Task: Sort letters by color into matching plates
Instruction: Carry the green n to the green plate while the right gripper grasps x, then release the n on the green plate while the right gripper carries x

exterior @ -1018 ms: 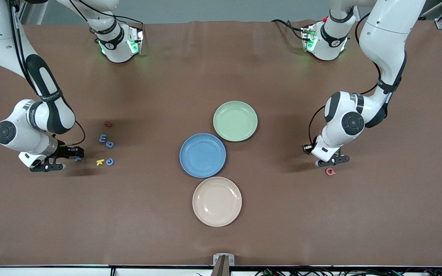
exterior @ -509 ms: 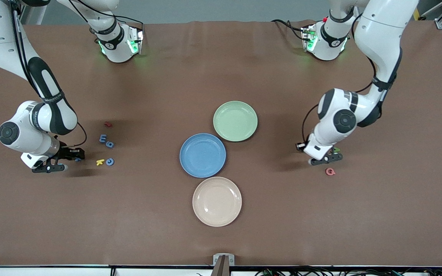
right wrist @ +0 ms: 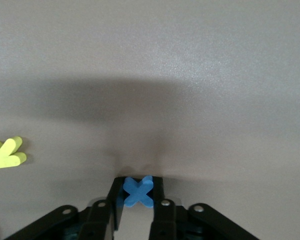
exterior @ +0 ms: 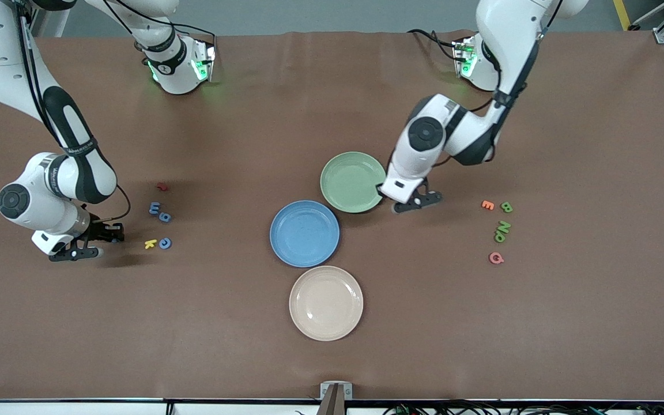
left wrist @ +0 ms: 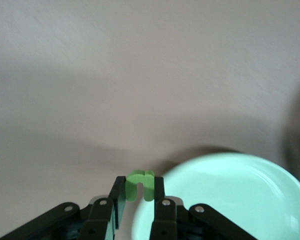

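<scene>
Letters sit in two clusters, operator, and you have one in each gripper. Your left gripper (exterior: pixel 418 202) hangs at the edge of the pale green plate (exterior: pixel 349 178), on the side toward the left arm's end of the table, its fingers pinched together on a green letter (left wrist: pixel 140 185); the left wrist view shows that letter poking out between the fingers with the plate's rim just beside it. Your right gripper (exterior: pixel 95 242) is low at the right arm's end of the table, clamped on a blue X-shaped letter (right wrist: pixel 138 191).

Near that gripper lie a yellow letter (exterior: pixel 150 244) and a blue letter (exterior: pixel 165 243) side by side. Two more blue letters (exterior: pixel 159 212) touch each other a little farther from the front camera, and a red letter (exterior: pixel 162 187) lies farther still.

Toward the left arm's end you have an orange E (exterior: pixel 487 204) beside a green B (exterior: pixel 506 207), two green letters (exterior: pixel 501 231) nearer the camera, and a pink Q (exterior: pixel 496 257) nearest of all.

The blue plate (exterior: pixel 304 233) sits just beside the green one, nearer the camera, and the beige plate (exterior: pixel 325 302) is nearer again. All three plates hold nothing.
</scene>
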Action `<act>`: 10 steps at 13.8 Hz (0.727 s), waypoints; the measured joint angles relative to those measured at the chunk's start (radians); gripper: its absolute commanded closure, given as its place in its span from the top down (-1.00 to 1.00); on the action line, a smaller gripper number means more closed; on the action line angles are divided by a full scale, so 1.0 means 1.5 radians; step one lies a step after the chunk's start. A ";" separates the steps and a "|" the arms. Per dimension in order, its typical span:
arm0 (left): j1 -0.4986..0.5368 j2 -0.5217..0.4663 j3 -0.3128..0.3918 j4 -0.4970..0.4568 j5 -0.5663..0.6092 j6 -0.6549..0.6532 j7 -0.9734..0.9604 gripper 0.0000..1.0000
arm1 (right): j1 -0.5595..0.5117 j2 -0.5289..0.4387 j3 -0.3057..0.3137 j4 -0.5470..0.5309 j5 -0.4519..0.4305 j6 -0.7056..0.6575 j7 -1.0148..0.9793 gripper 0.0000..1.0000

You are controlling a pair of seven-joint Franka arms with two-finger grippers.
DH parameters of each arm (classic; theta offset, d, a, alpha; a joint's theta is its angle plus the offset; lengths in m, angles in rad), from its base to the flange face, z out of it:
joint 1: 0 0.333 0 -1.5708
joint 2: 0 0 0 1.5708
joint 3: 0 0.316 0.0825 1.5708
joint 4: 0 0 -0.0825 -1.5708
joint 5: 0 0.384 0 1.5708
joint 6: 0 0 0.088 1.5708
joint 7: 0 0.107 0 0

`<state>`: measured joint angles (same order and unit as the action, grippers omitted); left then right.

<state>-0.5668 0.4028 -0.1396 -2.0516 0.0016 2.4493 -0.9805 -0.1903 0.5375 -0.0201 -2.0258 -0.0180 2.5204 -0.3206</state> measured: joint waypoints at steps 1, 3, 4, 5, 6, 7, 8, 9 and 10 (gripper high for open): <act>-0.019 0.006 -0.001 0.008 0.000 0.000 -0.027 -0.91 | 0.000 0.000 0.000 0.000 0.000 0.000 -0.004 -0.78; -0.054 0.026 -0.002 0.028 0.000 0.000 -0.073 0.03 | 0.000 0.000 0.000 0.001 0.000 0.000 -0.007 -0.78; -0.068 0.039 -0.002 0.038 0.000 0.001 -0.091 0.63 | 0.001 0.000 0.001 0.002 0.000 -0.001 -0.007 -0.78; -0.081 0.053 -0.001 0.048 0.000 0.002 -0.109 0.99 | 0.003 -0.001 0.003 0.004 0.000 -0.004 -0.007 -0.78; -0.090 0.065 -0.001 0.056 0.000 0.003 -0.127 1.00 | 0.006 -0.004 0.004 0.008 0.000 -0.017 -0.007 -0.78; -0.094 0.073 -0.001 0.061 0.000 0.005 -0.136 1.00 | 0.011 -0.011 0.006 0.014 0.000 -0.038 -0.004 -0.78; -0.092 0.076 0.001 0.064 0.000 0.006 -0.137 1.00 | 0.017 -0.022 0.006 0.020 0.000 -0.065 0.004 -0.79; -0.088 0.075 0.006 0.068 0.000 0.006 -0.137 1.00 | 0.025 -0.039 0.007 0.028 0.000 -0.100 0.022 -0.79; -0.080 0.074 0.010 0.073 0.001 0.006 -0.135 1.00 | 0.034 -0.057 0.008 0.037 0.000 -0.143 0.044 -0.79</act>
<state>-0.6865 0.5141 -0.1240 -1.9427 0.0027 2.4580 -1.1835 -0.1388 0.4515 -0.0082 -1.9702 -0.0183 2.3058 -0.2544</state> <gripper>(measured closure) 0.220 0.731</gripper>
